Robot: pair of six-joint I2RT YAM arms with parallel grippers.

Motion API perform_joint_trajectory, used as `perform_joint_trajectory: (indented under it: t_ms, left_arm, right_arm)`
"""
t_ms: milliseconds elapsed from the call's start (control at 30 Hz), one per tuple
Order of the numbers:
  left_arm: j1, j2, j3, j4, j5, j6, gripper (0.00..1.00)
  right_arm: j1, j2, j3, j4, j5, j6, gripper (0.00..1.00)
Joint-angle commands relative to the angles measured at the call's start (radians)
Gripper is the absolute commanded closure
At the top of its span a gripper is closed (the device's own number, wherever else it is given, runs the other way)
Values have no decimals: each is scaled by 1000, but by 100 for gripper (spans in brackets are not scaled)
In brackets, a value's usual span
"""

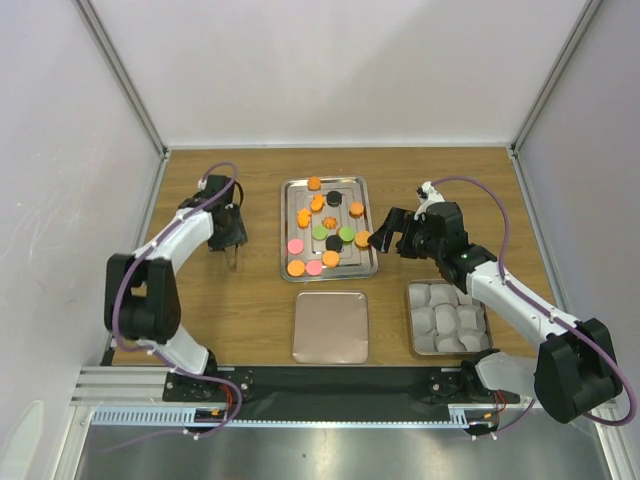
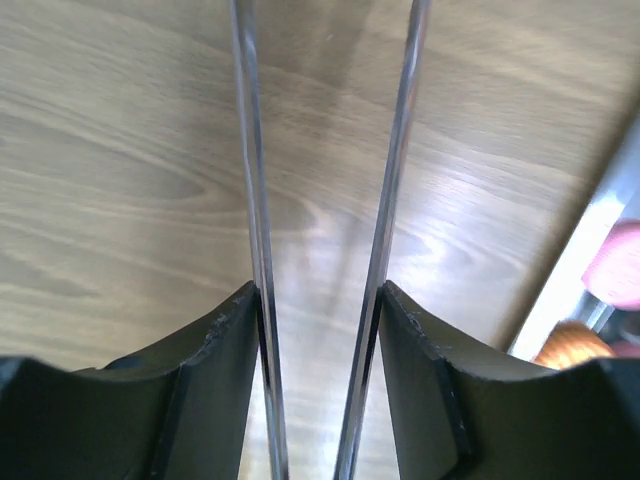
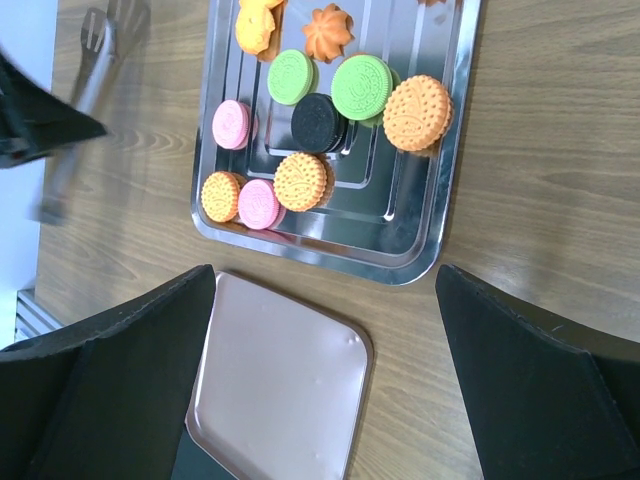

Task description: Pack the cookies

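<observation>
Cookies [image 1: 322, 232] on tray [image 1: 345, 186], frame centre. Likely light, stiff, brittle, with ridged edges; pinch gently across rim. Left gripper [image 1: 229, 240] clamps tongs [image 2: 250, 180], left of tray. Right gripper [image 3: 322, 275] spread wide, empty, right of tray.

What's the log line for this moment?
left gripper: holding tongs | right gripper: open, empty | cookies: on tray | box: cups empty

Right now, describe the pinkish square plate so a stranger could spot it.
On the wooden table, find the steel tray of cookies in the middle. Directly nearer the arm bases lies the square plate. Unlike the tray and the box of paper cups to its right, it is coppery pink and bare.
</observation>
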Motion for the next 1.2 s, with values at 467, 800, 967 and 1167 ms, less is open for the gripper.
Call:
perform_joint_trajectory:
  t_ms: [467, 800, 967, 1167]
  left_arm:
    - [-265, -365, 93, -167, -112, 82, 49]
    - [-467, -339, 133, -184, -53, 68, 53]
    - [-565, -276, 147, -161, -30, 65, 54]
    - [-633, -192, 161, -127, -17, 62, 55]
  right_arm:
    - [6, 1, 37, 11, 32, -28, 0]
    - [7, -3, 41, 2, 67, -44, 0]
    - [10, -10, 43, -9, 87, -50, 0]
    - [10, -10, 44, -13, 93, -55, 0]
